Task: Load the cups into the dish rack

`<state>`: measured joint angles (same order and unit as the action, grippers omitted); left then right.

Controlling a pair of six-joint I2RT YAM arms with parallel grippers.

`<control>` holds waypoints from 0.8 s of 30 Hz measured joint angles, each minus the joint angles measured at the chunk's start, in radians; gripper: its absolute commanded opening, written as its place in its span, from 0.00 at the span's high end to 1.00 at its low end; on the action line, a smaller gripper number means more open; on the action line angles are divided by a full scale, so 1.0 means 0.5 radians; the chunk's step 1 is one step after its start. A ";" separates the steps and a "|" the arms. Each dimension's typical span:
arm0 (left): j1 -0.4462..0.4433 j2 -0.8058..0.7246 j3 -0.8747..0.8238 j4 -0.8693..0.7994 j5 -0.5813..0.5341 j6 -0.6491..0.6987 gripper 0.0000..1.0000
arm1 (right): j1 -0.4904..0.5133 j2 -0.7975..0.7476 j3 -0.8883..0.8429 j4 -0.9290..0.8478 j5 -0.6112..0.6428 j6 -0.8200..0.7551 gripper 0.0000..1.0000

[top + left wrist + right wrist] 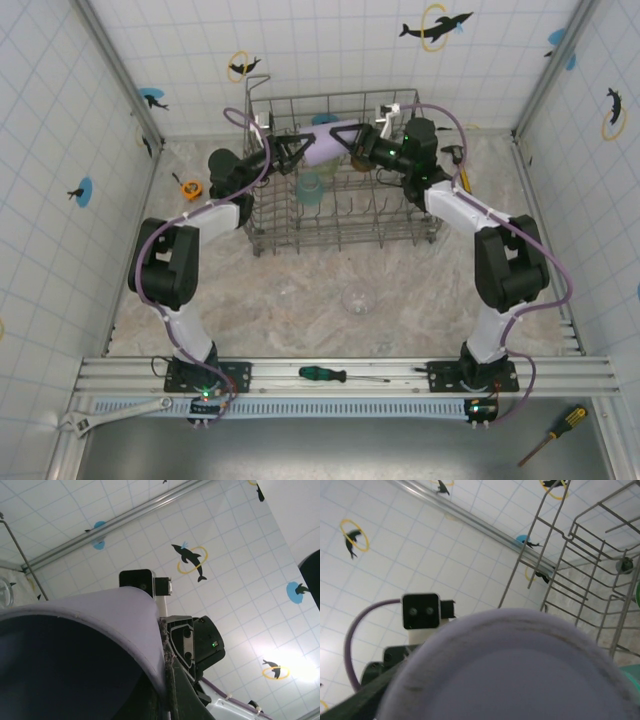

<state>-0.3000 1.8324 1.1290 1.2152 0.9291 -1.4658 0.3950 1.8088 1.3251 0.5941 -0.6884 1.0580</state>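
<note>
left claw (300, 149) is pinching lilac cup (332, 140) rim | cup is lying sideways above dish rack (340, 240) | right claw (364, 140) apparently at base, grip indeterminate

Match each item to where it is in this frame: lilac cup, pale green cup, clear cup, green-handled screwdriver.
Items:
1. lilac cup
2. pale green cup
3. clear cup
4. green-handled screwdriver

Places:
A. on the table, in front of the dish rack
B. on the metal rail at the near edge
C. held up over the rack
D. inside the rack

Pairs: 1-C; 2-D; 3-A; 4-B
</note>
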 measured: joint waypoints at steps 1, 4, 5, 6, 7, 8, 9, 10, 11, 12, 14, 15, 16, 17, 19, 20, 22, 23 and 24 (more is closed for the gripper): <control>-0.002 -0.005 0.001 -0.008 -0.002 0.006 1.00 | -0.008 -0.005 -0.002 0.014 -0.017 0.020 0.47; -0.007 -0.041 0.000 -0.047 -0.011 0.027 1.00 | -0.014 -0.007 -0.005 0.061 -0.047 0.057 0.69; -0.008 -0.053 0.001 -0.057 -0.012 0.040 1.00 | -0.014 -0.007 -0.005 0.076 -0.053 0.065 0.74; -0.010 -0.067 0.001 -0.074 -0.014 0.054 1.00 | -0.014 -0.008 -0.005 0.087 -0.060 0.069 0.78; -0.011 -0.076 0.000 -0.086 -0.018 0.060 1.00 | -0.014 -0.008 -0.005 0.098 -0.063 0.071 0.80; -0.012 -0.081 0.001 -0.098 -0.021 0.068 1.00 | -0.016 -0.008 -0.005 0.105 -0.063 0.074 0.81; -0.014 -0.084 0.001 -0.107 -0.025 0.075 1.00 | -0.016 -0.010 -0.005 0.105 -0.063 0.074 0.83; -0.016 -0.086 0.001 -0.114 -0.027 0.076 1.00 | -0.018 -0.011 -0.008 0.105 -0.062 0.075 0.84; -0.017 -0.089 0.001 -0.121 -0.026 0.083 1.00 | -0.018 -0.016 -0.012 0.104 -0.061 0.074 0.86; -0.018 -0.092 0.001 -0.129 -0.028 0.092 1.00 | -0.019 -0.019 -0.013 0.101 -0.061 0.072 0.86; -0.022 -0.105 0.001 -0.163 -0.033 0.113 1.00 | -0.021 -0.027 -0.013 0.088 -0.061 0.064 0.87; -0.026 -0.114 0.001 -0.183 -0.037 0.127 1.00 | -0.025 -0.032 -0.013 0.079 -0.063 0.060 0.87; -0.027 -0.121 0.001 -0.204 -0.042 0.142 1.00 | -0.029 -0.040 -0.014 0.070 -0.063 0.052 0.89; -0.031 -0.131 0.001 -0.227 -0.047 0.155 0.99 | -0.034 -0.050 -0.022 0.066 -0.063 0.049 0.90; -0.040 -0.144 0.001 -0.256 -0.049 0.169 0.98 | -0.043 -0.069 -0.035 0.056 -0.066 0.043 0.91; -0.043 -0.149 0.001 -0.262 -0.050 0.180 0.98 | -0.046 -0.075 -0.035 0.047 -0.074 0.037 0.91; -0.046 -0.153 0.001 -0.276 -0.050 0.196 0.90 | -0.048 -0.081 -0.035 0.035 -0.083 0.030 0.91; -0.046 -0.153 0.002 -0.278 -0.050 0.201 0.85 | -0.049 -0.082 -0.035 0.028 -0.082 0.020 0.92; -0.046 -0.153 0.002 -0.298 -0.053 0.220 0.82 | -0.050 -0.082 -0.035 0.017 -0.075 -0.001 0.92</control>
<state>-0.3229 1.7557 1.1297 1.0660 0.9024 -1.3560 0.3702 1.7676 1.3075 0.6025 -0.7258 1.0576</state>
